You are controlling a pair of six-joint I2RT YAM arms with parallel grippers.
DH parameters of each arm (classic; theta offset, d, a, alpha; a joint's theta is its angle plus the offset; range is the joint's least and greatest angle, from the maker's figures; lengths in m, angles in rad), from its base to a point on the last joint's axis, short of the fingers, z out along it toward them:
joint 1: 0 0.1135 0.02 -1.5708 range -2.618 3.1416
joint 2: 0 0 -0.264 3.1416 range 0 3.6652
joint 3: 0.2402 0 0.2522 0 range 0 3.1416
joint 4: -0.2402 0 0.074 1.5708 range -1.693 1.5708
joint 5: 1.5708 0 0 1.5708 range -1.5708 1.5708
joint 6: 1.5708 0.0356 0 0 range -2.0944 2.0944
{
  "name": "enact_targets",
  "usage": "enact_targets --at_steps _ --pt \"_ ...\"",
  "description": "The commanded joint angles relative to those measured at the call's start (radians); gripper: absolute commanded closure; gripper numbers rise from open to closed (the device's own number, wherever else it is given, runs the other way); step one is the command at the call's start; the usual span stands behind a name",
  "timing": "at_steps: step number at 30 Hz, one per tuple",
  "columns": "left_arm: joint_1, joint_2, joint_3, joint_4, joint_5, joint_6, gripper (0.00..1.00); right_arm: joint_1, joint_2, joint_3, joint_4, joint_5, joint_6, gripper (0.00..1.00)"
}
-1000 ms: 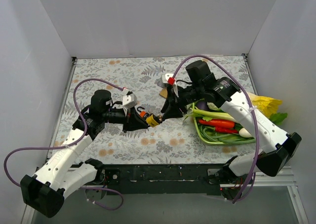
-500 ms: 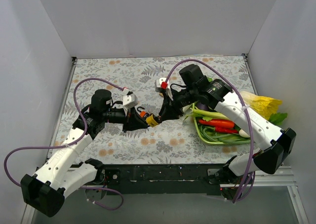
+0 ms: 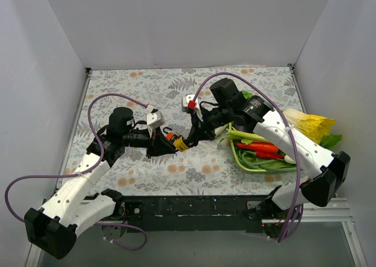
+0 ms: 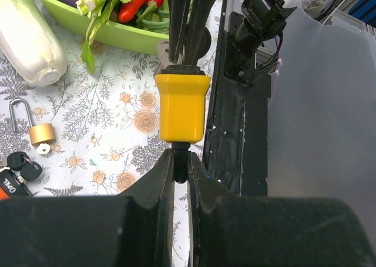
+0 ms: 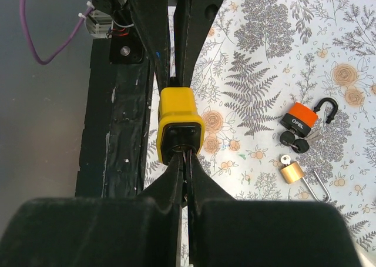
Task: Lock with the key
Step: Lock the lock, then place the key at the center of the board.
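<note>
The yellow padlock hangs in the air between the 2 tools, over the middle of the bench and nearer its near edge than its far one. The left tool is clenched on the dark stub at one end of the lock. The right tool is clenched at the opposite, keyhole end. It is pinching something thin there, most likely the key, though the fingers hide nearly all of it.

The step in hand looks like turning the key in the lock. To do it well, the left tool should hold the lock body rigid. The right wrist should roll about the key's own axis, with no sideways pull, so that the key neither bends nor slips out of the pinch.

An orange padlock with a bunch of keys and a brass padlock lie on the bench just beside each other. A green tray of vegetables sits toward the right edge.

Compared with 1 second earlier, the right arm's wrist and elbow have swung leftward and a little toward the near edge. The lock has been nudged slightly left. The left arm looks unchanged.
</note>
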State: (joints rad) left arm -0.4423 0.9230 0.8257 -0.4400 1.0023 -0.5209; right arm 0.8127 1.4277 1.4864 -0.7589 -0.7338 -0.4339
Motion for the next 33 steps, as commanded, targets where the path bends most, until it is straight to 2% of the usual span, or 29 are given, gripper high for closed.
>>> enact_targets --at_steps 1,6,13,18,20,23,24,26,28,33 --pt "0.001 -0.029 0.020 0.050 -0.002 0.004 1.00 0.005 -0.021 -0.031 -0.013 0.022 -0.011 0.99" --pt "0.001 -0.049 0.009 -0.026 -0.014 0.087 1.00 -0.049 -0.038 -0.031 -0.014 -0.022 0.004 0.99" --pt "0.002 -0.059 -0.008 -0.048 -0.027 0.117 1.00 -0.170 -0.032 0.023 -0.026 -0.148 0.037 0.99" --pt "0.028 -0.070 -0.020 -0.074 -0.045 0.134 1.00 -0.237 -0.016 0.034 -0.060 -0.130 0.014 0.99" --pt "0.059 -0.072 -0.030 -0.054 -0.062 0.063 1.00 -0.244 -0.013 -0.029 -0.062 -0.074 -0.021 0.99" --pt "0.177 -0.035 -0.031 0.016 -0.024 -0.105 1.00 -0.228 -0.018 -0.150 0.007 -0.017 -0.032 0.99" --pt "0.245 -0.020 -0.027 0.050 0.004 -0.154 1.00 -0.212 -0.015 -0.176 0.024 0.009 -0.032 0.99" --pt "0.293 0.020 -0.017 0.092 0.027 -0.287 1.00 -0.147 0.005 -0.216 0.062 0.092 -0.052 0.99" --pt "0.333 0.037 -0.014 0.139 0.000 -0.335 1.00 -0.091 0.019 -0.270 0.119 0.144 -0.054 0.99" --pt "0.398 0.059 -0.014 0.184 -0.089 -0.413 1.00 -0.052 0.121 -0.345 0.190 0.238 -0.029 0.99"
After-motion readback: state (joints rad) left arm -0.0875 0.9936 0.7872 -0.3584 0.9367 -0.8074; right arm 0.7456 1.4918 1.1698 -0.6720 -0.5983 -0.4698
